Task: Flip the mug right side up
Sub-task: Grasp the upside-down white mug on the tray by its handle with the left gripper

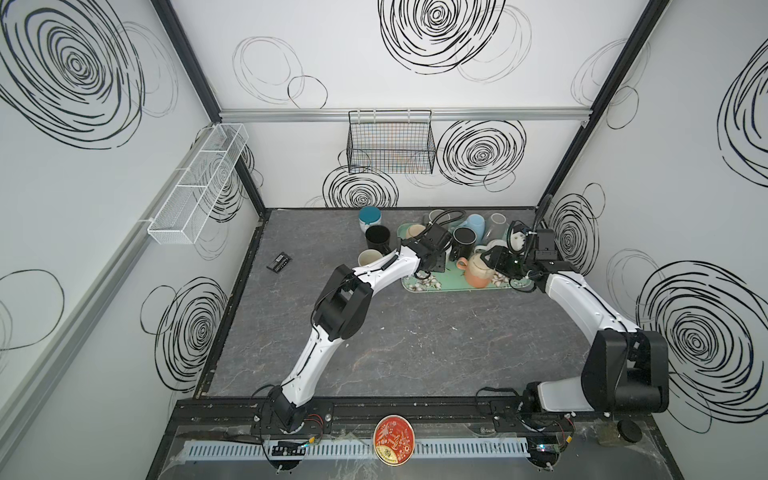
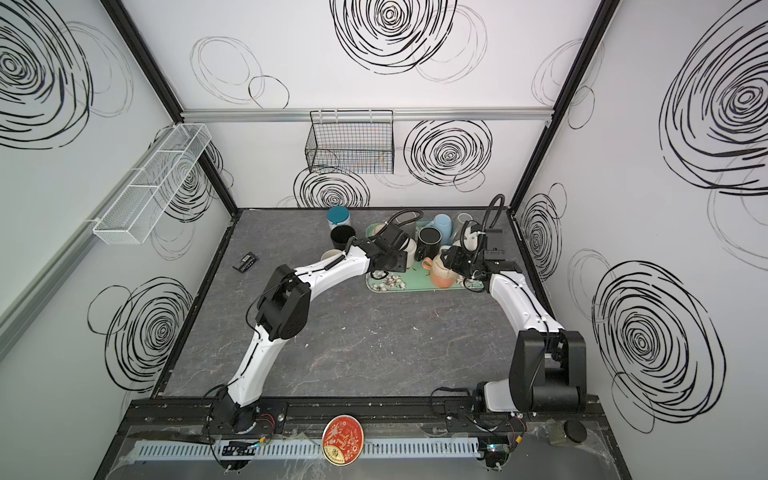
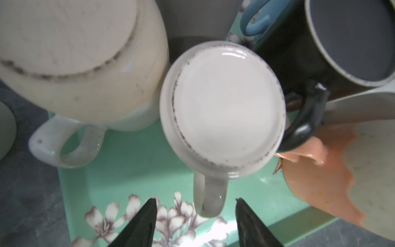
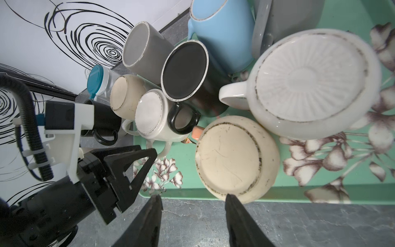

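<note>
Top views, tray: a flat mint green tray with a flower print [image 1: 436,286] lies at the far right of the grey stone-pattern table [image 1: 415,353]. It is crowded with mugs.
Top views, arms: the left arm [image 1: 386,270] and the right arm [image 1: 573,299] both bend over the tray. Their wrists cover the fingers, so from here I cannot tell how wide the hands stand.
Top views, table side: a black cylindrical mug [image 1: 377,237] and a round cream mug [image 1: 368,258] stand mouth up just beside the tray. I judge they are already turned.
Left wrist, task mug: the white glazed mug [image 3: 222,107] stands upside down on the tray, its base toward the camera. It is close between an upside-down beige mug [image 3: 85,64] and a dark mug with a dark grey base [image 3: 320,53].
Left wrist, hand: the left gripper [image 3: 195,199] is half wide and holds nothing. The mug's handle points into the gap, just ahead of the tips. I think it lines up so because the handle is the only free part in this crowd.
Right wrist, hand: the right gripper [image 4: 193,195] is also apart and empty, above the tray's near rim. One tip is just beside the base of an upside-down peach mug [image 4: 235,158].
Right wrist, extra: only this view shows the left gripper from the side and a large white mug with a ribbed base [image 4: 310,85], also upside down.
</note>
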You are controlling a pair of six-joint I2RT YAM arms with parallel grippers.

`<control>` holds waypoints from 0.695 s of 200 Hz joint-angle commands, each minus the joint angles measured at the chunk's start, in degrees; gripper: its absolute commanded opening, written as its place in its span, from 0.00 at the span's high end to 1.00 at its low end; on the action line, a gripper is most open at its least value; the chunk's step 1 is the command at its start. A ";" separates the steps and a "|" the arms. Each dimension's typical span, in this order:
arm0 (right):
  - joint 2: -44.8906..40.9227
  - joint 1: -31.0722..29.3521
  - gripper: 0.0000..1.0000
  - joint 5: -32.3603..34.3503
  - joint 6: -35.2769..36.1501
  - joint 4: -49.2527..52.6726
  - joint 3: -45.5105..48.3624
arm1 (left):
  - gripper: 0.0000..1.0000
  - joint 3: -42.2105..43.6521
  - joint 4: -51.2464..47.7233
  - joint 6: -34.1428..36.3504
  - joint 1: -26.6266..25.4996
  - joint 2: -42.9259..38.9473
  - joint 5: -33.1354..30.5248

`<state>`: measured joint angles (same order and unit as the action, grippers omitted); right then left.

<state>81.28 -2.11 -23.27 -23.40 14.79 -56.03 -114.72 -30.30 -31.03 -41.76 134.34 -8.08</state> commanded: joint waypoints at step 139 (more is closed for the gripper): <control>4.52 -5.45 0.48 -0.90 -3.59 0.17 -2.79 | 0.73 -6.63 -1.52 5.32 0.59 5.52 0.87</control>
<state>86.06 -7.11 -24.16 -25.85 14.59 -57.34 -121.40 -30.72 -27.70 -41.08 139.61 -6.31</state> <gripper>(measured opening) 0.516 0.295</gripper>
